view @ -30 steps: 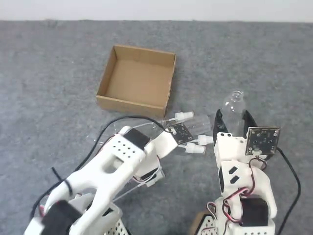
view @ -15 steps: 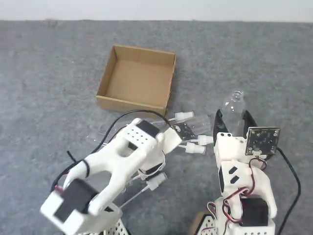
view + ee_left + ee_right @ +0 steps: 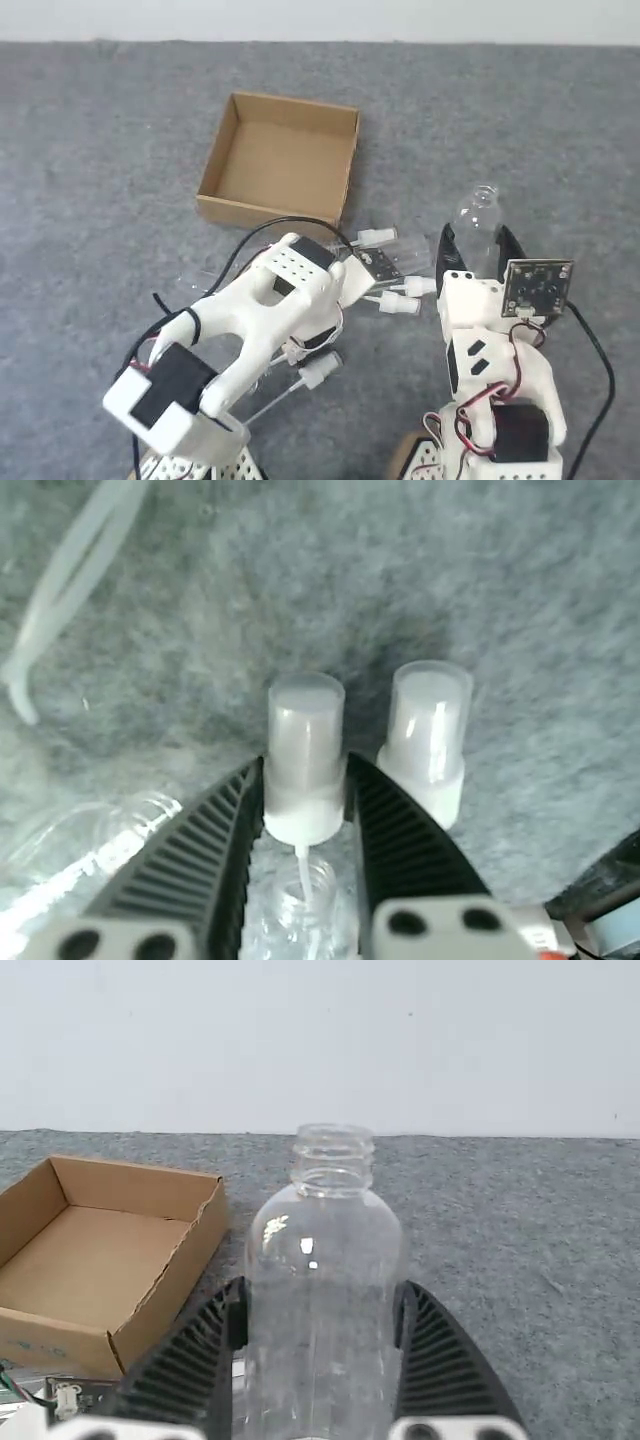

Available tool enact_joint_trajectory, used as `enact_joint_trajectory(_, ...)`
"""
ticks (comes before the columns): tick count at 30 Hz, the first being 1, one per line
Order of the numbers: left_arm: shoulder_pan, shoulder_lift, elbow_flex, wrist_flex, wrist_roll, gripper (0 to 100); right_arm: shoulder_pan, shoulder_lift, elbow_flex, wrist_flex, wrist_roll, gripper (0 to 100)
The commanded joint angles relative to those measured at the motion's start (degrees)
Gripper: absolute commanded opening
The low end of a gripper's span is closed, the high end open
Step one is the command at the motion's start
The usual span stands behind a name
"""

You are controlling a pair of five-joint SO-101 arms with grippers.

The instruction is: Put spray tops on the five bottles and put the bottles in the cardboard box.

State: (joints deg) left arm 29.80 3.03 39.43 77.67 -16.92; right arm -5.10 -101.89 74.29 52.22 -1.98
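The left claw [image 3: 305, 780] is clenched on a white plastic spray top with a frosted cap [image 3: 305, 735]. Its ribbed black jaws press on either side of the collar, and the cap sticks out past the fingertips. The top's thin tube runs back between the jaws toward the neck of a clear bottle [image 3: 300, 905]. A second white spray top [image 3: 428, 742] lies just beside the held one on the grey felt-covered table [image 3: 100, 150].

The right claw [image 3: 320, 1310] grips a clear, round-shouldered plastic bottle [image 3: 320, 1260] by its body, upright, with its mouth uncapped. The shallow brown cardboard box [image 3: 265, 213] sits farther out on the table, apart from both claws.
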Motion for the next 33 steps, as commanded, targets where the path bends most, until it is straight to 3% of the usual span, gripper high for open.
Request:
enact_joint_trajectory(1,0.35,1.32,-3.38,1.14,0.97,1,0.57,-1.01,-0.44,-1.71,-0.18,5.5)
enact_joint_trajectory(16,0.35,0.7,-27.03,17.49,6.24,1,0.57,-1.01,-0.44,-1.71,-0.18,5.5)
enact_joint_trajectory(33,0.18,-25.49,-40.04,18.29,10.11,1,0.57,-1.1,0.35,-1.89,-0.09,5.6)
